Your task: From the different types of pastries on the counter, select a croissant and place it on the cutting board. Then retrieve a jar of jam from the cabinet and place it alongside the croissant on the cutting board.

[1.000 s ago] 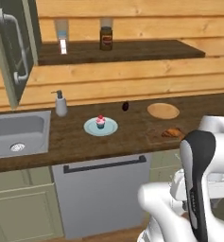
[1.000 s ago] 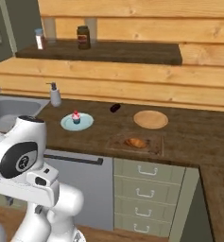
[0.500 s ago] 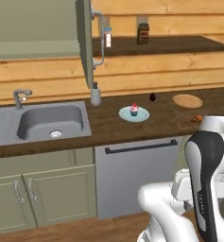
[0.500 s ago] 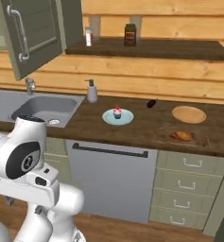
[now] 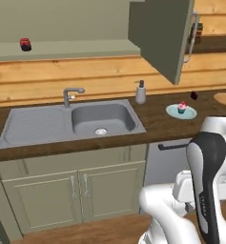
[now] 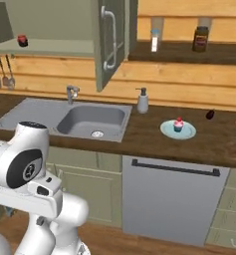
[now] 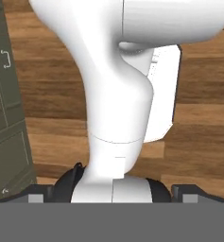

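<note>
The jar of jam (image 5: pixel 25 44), small and dark red, stands on the shelf of the open cabinet (image 5: pixel 76 49); the right base view has the jar of jam (image 6: pixel 23 40) at its upper left. On the counter (image 6: pixel 139 130), a pink-frosted cupcake (image 6: pixel 178 124) sits on a pale blue plate (image 6: pixel 168 131). The croissant and the cutting board are out of view. In the hand view my gripper (image 7: pixel 113 196) is open, its fingertips (image 7: pixel 38 194) wide apart with nothing held, pointing down at the wooden floor.
The open cabinet door (image 5: pixel 162 38) juts out over the counter. A steel sink (image 5: pixel 102 119) with faucet (image 5: pixel 69 95) lies below the cabinet, with a soap dispenser (image 5: pixel 140 92) beside it. A brown jar (image 6: pixel 200 39) and a shaker (image 6: pixel 155 40) stand on the wall shelf. Near the plate lies a small dark object (image 6: pixel 210 115).
The base has driven left, so both base views have shifted from the right stretch of counter to the sink and open cabinet. The croissant has slid out of frame. The gripper stays open.
</note>
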Controlling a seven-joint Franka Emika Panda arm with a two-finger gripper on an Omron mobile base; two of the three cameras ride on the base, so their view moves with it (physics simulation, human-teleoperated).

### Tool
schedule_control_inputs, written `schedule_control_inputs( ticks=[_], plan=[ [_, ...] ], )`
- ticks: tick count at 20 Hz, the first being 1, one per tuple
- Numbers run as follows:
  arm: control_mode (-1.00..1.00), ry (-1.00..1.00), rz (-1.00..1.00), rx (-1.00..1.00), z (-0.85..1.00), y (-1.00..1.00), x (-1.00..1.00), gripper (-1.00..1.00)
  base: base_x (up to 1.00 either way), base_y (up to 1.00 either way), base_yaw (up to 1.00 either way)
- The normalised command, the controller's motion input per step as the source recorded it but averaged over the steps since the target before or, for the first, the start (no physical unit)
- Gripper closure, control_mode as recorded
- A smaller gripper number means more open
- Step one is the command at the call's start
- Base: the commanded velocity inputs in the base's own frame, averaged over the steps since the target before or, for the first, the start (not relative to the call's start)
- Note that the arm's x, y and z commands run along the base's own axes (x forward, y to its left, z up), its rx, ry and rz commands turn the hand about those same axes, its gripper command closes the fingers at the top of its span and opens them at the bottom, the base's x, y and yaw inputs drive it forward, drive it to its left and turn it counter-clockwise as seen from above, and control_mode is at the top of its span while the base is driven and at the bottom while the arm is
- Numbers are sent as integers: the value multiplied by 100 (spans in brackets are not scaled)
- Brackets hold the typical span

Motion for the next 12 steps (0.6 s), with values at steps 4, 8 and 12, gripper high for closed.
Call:
schedule_control_inputs(
  ticks=[4,8,12],
  plan=[
    [100,0,0,0,0,0,0,-100,79,71,0],
    [100,0,0,0,0,0,0,-100,86,0,0],
    [100,0,0,0,0,0,0,-100,80,-13,0]
  ],
)
